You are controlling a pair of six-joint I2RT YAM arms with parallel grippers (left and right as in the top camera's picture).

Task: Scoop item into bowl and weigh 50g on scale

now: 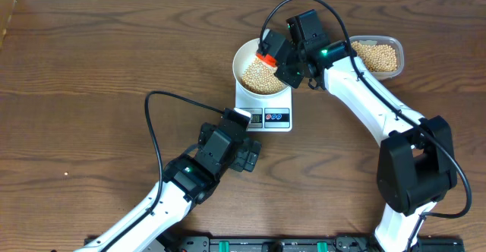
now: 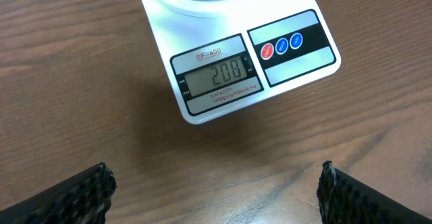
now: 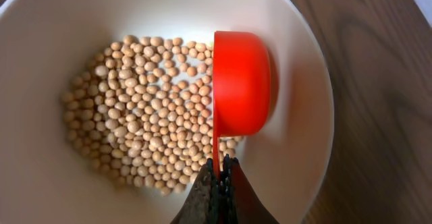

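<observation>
The white bowl (image 1: 244,57) stands on the white scale (image 1: 267,118) and holds a layer of tan beans (image 1: 260,76). In the right wrist view the beans (image 3: 138,113) cover the bowl's (image 3: 300,143) bottom. My right gripper (image 3: 221,164) is shut on the thin handle of a red scoop (image 3: 241,82), which is turned on its side over the bowl; it also shows in the overhead view (image 1: 266,56). My left gripper (image 2: 216,183) is open and empty just in front of the scale (image 2: 202,82). The scale's display (image 2: 219,74) appears to read 208.
A clear plastic tub (image 1: 395,48) with more beans (image 1: 377,56) stands at the back right, behind my right arm. The scale has a red and two blue buttons (image 2: 282,45). A black cable loops over the wooden table (image 1: 91,70) on the left.
</observation>
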